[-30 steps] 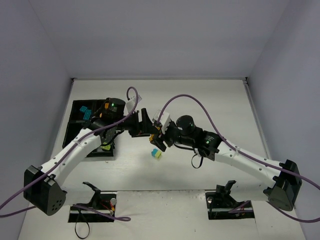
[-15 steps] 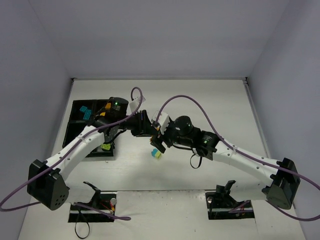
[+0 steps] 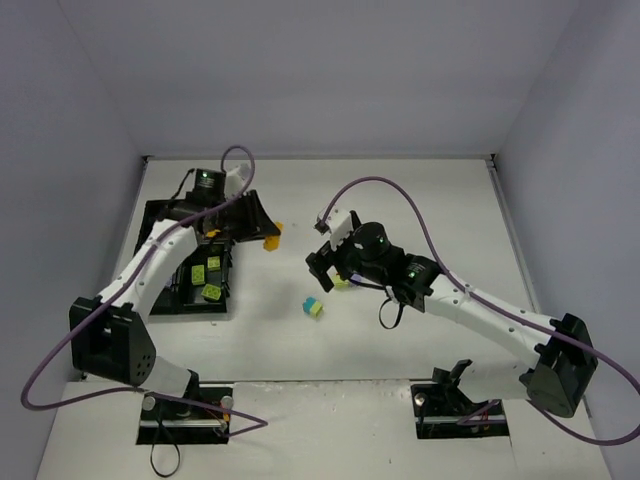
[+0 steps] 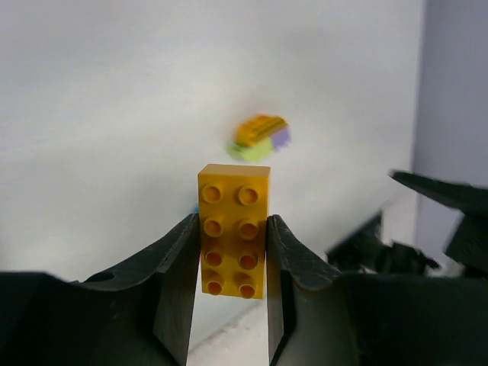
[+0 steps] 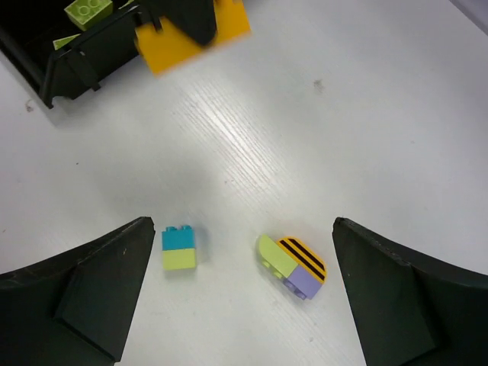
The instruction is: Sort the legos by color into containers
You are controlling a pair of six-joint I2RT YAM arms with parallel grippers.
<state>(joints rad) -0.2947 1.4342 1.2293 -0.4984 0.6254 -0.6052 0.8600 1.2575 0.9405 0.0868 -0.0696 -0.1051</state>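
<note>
My left jaws are clenched on the long sides of an orange brick (image 4: 233, 229), held just right of the tray (image 5: 76, 65), ready, I judge, for its orange compartment. My right jaws hang released farther right of the tray, above a teal-and-lime stack (image 5: 181, 248) and an orange-lime-purple clump (image 5: 293, 267) lying on the bench, both likely needing splitting.

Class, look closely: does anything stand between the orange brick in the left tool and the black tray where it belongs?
Nothing visible does. The left tool grips the orange brick just beyond the right edge of the tray, and no other brick lies between them.
</note>
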